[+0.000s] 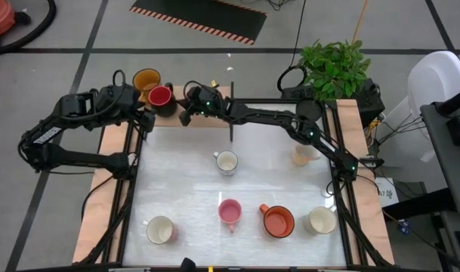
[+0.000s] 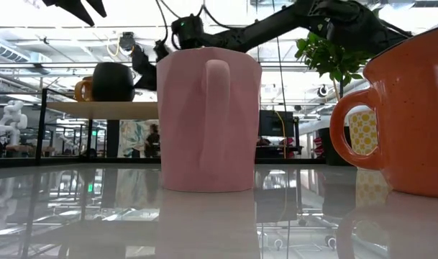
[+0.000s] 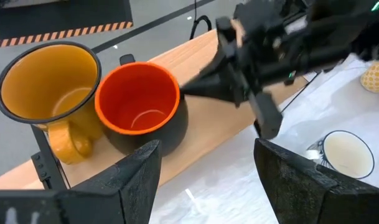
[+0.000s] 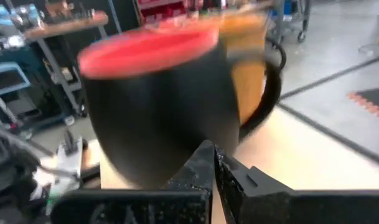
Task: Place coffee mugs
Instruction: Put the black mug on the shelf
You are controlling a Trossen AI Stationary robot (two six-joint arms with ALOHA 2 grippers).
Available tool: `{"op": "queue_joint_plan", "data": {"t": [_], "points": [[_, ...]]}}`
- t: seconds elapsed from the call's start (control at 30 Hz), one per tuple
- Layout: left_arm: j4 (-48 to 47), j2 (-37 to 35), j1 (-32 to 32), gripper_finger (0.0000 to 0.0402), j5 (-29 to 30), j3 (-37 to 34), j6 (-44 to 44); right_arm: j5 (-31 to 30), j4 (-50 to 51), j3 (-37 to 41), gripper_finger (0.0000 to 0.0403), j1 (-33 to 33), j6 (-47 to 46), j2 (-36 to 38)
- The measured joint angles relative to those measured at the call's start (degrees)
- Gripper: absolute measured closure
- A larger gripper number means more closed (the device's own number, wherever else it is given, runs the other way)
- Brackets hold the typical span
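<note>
The red mug [image 1: 160, 96], dark outside and red within, is being stood on the wooden shelf [image 1: 109, 140] at the table's far left corner, touching the yellow mug [image 1: 146, 79] beside it. The right gripper [image 1: 186, 115] is being held at the red mug's side, fingers pressed shut with nothing between them, tips just at the dark wall in the right wrist view. The left gripper [image 1: 143, 119] is being held near the red mug on the opposite side, its fingers [image 3: 136, 171] spread apart and empty, the red mug seen between and beyond them. Well away from the red mug, on the white table [image 1: 184, 189], a white mug [image 1: 226, 162] is being shown mid-table, and a row is being formed along the near edge: cream mug [image 1: 161, 230], pink mug [image 1: 230, 212], orange mug [image 1: 278, 221], another white mug [image 1: 321, 220]. A patterned mug [image 1: 303, 156] is being shown by the right arm, partly hidden. A plant [image 1: 334, 66] is being shown beyond the far right corner.
</note>
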State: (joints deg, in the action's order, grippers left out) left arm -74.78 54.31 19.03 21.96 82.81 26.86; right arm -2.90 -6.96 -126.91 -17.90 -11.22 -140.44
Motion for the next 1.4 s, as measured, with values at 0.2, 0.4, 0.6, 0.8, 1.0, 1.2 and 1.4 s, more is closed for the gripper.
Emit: {"op": "queue_joint_plan", "data": {"t": [0.2, 0.4, 0.6, 0.8, 1.0, 1.2, 1.4], "points": [[-0.09, 0.02, 0.00, 0.0144, -0.01, 0.00, -0.95, 0.29, -0.79, 0.07, 0.0403, 1.39, 1.05, -0.81], [-0.41, 0.02, 0.00, 0.0144, 0.00, 0.00, -2.18, 2.20, 0.21, 0.07, 0.0403, 2.63, 3.22, -0.81], [-1.84, 0.00, 0.00, 0.0144, -0.32, 0.00, -0.67, -4.53, 1.20, 0.07, 0.0403, 2.18, 1.13, -0.72], [-1.79, 0.02, 0.00, 0.0144, -1.07, 0.00, 0.67, -6.87, 0.34, 0.07, 0.0403, 0.27, -1.93, -0.70], [-1.76, 0.02, 0.02, 0.0144, -1.09, 0.00, 0.42, -5.01, -8.44, -0.01, 0.0403, -1.04, -2.03, -2.84], [-1.73, 0.02, 0.00, 0.0144, -1.50, 0.00, -0.63, -3.12, -8.42, 0.02, 0.0403, -1.21, -1.32, -3.10], [-1.69, 0.06, 0.00, 0.0144, -1.53, 0.00, -1.13, -1.49, -8.61, 0.02, 0.0403, 0.09, -0.67, -3.06]]}}
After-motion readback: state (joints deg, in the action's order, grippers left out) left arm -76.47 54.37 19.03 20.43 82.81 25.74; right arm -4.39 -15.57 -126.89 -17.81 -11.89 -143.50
